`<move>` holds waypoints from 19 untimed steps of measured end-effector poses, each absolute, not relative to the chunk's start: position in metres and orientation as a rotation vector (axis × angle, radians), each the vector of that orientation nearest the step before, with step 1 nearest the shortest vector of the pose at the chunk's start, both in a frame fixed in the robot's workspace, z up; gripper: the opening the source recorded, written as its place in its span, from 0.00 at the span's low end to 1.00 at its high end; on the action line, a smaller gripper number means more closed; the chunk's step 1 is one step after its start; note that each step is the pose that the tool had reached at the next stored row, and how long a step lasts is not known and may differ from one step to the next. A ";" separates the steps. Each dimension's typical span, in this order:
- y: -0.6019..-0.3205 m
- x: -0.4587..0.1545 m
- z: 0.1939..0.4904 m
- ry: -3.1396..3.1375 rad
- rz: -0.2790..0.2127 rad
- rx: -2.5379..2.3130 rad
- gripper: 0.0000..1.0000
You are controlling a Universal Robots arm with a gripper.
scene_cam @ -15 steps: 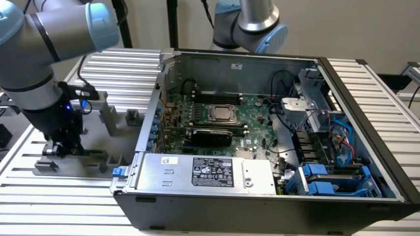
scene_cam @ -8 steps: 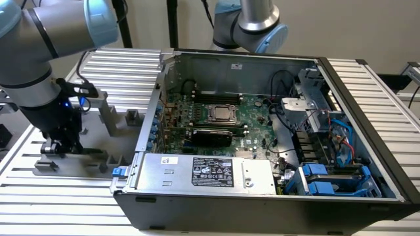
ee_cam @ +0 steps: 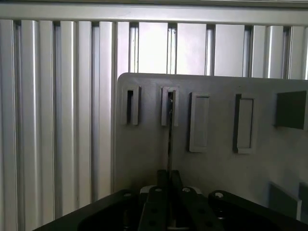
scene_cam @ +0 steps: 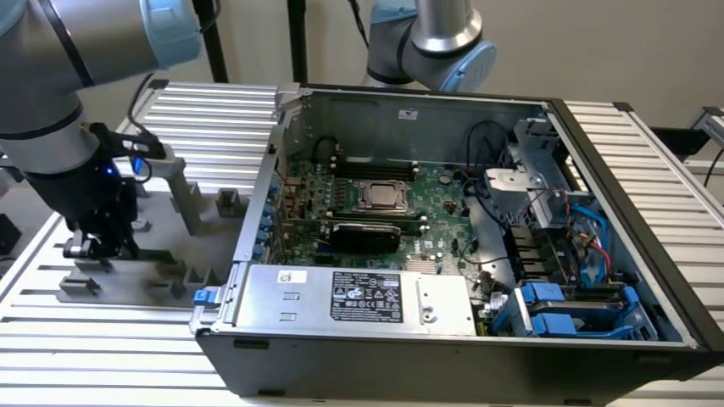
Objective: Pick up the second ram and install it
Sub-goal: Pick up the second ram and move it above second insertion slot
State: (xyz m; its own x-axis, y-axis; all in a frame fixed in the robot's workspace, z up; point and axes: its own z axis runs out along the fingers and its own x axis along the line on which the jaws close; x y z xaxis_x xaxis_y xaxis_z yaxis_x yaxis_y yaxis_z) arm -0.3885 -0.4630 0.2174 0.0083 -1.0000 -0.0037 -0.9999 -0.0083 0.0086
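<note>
Over at the exterior view's lower left, the silver-and-black robot arm [scene_cam: 46,127] reaches straight down, and its black gripper [scene_cam: 97,248] sits at the flat grey plastic fixture plate [scene_cam: 153,246] that lies on the ribbed aluminium table [scene_cam: 114,339]. Through the wrist view the gripper [ee_cam: 169,174] shows two black fingers [ee_cam: 161,179] drawn close together, pinching the second ram [ee_cam: 169,134] — a slim stick seen edge-on as a thin dark line. The stick's far end runs into a narrow raised slot block [ee_cam: 169,106] on the fixture plate [ee_cam: 144,154], between a matching slot block and a wider rectangular pocket. Just beside the plate, toward the exterior view's right, stands the open black computer case [scene_cam: 453,356] — its green motherboard [scene_cam: 436,191] and square metal CPU socket [scene_cam: 382,197] lie exposed mid-frame.
</note>
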 end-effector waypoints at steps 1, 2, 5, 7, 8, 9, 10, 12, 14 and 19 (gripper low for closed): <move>-0.463 -0.389 0.220 -2.210 -0.014 2.228 0.14; -0.463 -0.389 0.222 -2.210 -0.014 2.228 0.14; -0.463 -0.388 0.230 -2.209 -0.014 2.228 0.14; -0.463 -0.388 0.236 -2.210 -0.014 2.228 0.14; -0.463 -0.388 0.239 -2.209 -0.014 2.228 0.14; -0.463 -0.388 0.243 -2.209 -0.014 2.228 0.14; -0.463 -0.388 0.246 -2.209 -0.014 2.228 0.14; -0.463 -0.388 0.254 -2.209 -0.015 2.228 0.14; -0.463 -0.388 0.262 -2.209 -0.015 2.228 0.14; -0.463 -0.386 0.280 -2.209 -0.015 2.228 0.14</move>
State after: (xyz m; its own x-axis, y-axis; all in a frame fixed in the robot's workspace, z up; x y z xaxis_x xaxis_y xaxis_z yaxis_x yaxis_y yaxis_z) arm -0.3863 -0.4631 0.2799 0.0084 -1.0000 -0.0037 -0.9999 -0.0084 0.0099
